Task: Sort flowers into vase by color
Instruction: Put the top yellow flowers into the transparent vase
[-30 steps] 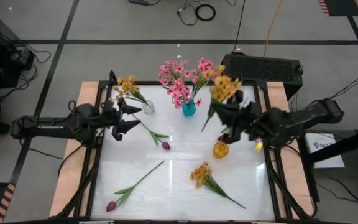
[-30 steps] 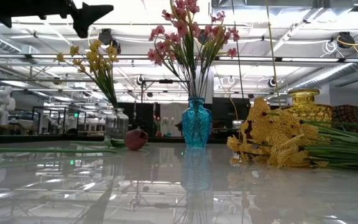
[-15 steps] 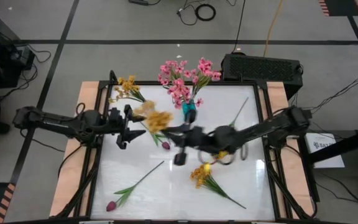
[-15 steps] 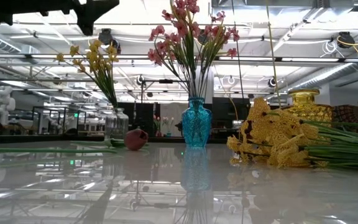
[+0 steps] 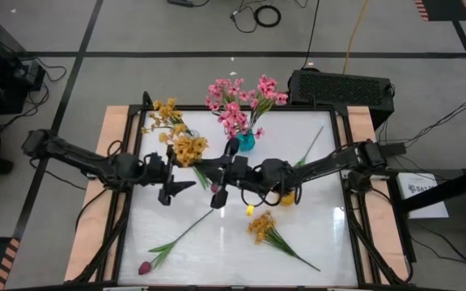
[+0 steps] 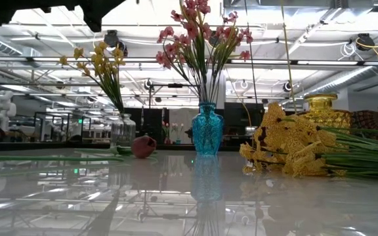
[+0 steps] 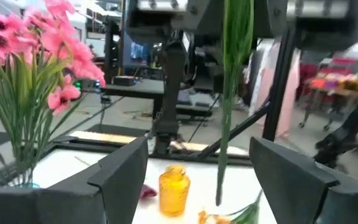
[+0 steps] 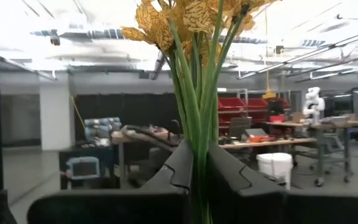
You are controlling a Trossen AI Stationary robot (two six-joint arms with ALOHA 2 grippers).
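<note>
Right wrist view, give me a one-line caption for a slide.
Right gripper shut on the green stems of a yellow-orange flower spray, blossoms up, lab room behind.

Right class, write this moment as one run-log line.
right gripper: shut on yellow flowers, held above table | left gripper: open, empty, alongside | blue vase: pink flowers

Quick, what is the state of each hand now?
Left hand: open, holding nothing.
Right hand: closed on a yellow flower spray.

No legible text, labels, brands or numbers anywhere: table, vases, arms and the background room all show nothing readable.
</note>
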